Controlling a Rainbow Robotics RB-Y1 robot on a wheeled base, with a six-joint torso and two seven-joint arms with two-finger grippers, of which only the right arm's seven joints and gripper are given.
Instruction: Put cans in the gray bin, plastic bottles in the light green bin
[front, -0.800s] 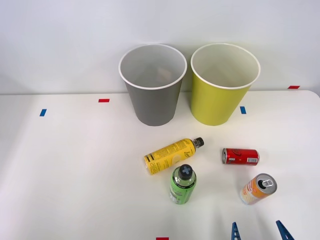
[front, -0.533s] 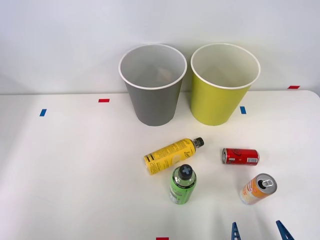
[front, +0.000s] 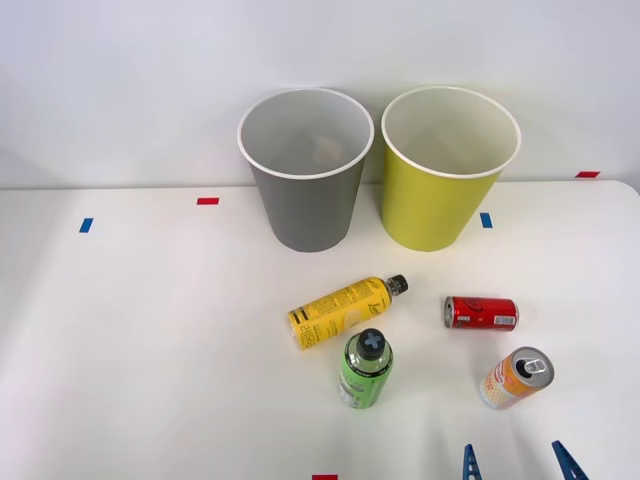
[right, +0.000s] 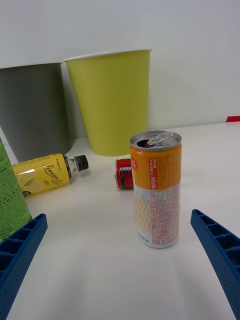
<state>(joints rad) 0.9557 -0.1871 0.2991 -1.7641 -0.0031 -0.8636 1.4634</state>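
Orange can (right: 155, 190) upright, tool (right: 120, 270) spread wide

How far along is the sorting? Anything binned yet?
Nothing looks binned: both cans and both bottles sit on the table. The open right gripper is lined up on the upright orange can, holding nothing. Left: the orange can and lying red can go in the gray bin; the yellow bottle and green bottle go in the light green bin.

White table (front: 150, 350) with two bins, two bottles, two cans, tape marks.
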